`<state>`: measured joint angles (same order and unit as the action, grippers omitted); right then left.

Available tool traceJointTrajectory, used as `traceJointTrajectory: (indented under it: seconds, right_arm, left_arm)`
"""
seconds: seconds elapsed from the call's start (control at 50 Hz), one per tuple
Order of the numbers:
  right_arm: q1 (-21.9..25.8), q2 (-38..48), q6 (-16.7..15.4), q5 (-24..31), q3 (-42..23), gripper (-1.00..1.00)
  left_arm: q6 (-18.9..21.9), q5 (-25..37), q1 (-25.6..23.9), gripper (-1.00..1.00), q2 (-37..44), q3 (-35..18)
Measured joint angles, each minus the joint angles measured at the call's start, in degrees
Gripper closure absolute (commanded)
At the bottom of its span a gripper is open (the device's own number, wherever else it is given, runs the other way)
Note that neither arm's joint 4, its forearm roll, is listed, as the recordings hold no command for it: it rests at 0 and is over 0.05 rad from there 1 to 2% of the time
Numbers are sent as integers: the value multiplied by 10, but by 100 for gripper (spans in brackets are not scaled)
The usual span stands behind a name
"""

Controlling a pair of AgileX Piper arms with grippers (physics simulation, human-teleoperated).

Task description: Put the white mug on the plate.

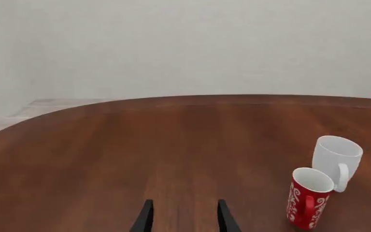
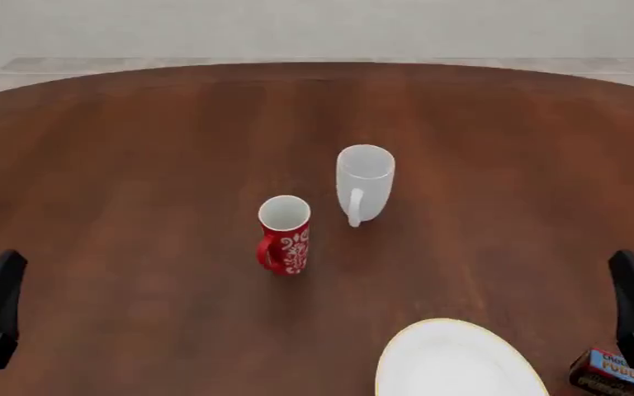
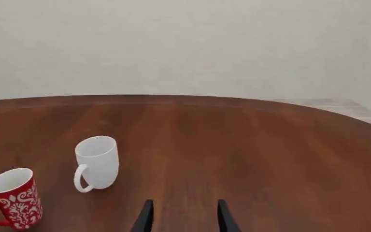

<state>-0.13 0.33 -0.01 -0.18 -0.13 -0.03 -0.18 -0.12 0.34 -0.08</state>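
Observation:
The white mug (image 2: 365, 181) stands upright near the middle of the table, its loop handle turned toward the arms' side. It also shows in the left wrist view (image 1: 335, 157) and the right wrist view (image 3: 98, 162). The plate (image 2: 455, 363), white with a thin gold rim, lies at the table's near edge right of centre, cut off by the frame. My left gripper (image 1: 184, 218) is open and empty at the near left, far from the mug. My right gripper (image 3: 184, 218) is open and empty at the near right, beside the plate.
A red mug (image 2: 285, 235) with a white pattern stands upright just left of and nearer than the white mug, a small gap between them. A blue and brown chocolate pudding box lies right of the plate by the right gripper. The wooden table's (image 2: 130, 181) far edge curves.

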Motion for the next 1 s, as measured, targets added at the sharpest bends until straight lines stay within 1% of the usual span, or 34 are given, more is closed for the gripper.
traceJointTrajectory:
  seconds: [0.52,0.62,0.66,0.74,0.82,0.9,1.0]
  right_arm:
    - [1,1,0,1,-1,-100]
    - [1,1,-5,1,-1,-100]
    - [1,7,-5,-2,-1,-100]
    - [6,45,-16,-21,-4,-100]
    - [11,75,-16,-21,-18,-100]
    - [17,100,-8,-10,-40,-100]
    - [25,126,2,22,-83,-100]
  left_arm:
    - [-1,1,2,-100,3,-2]
    - [-1,0,2,-100,4,-2]
    - [-1,0,2,-100,5,-2]
    - [-1,-2,3,-100,6,-2]
    - [-1,-6,6,-100,9,-1]
    - [0,-8,6,-100,10,-1]
    - [0,-8,6,-100,11,-1]
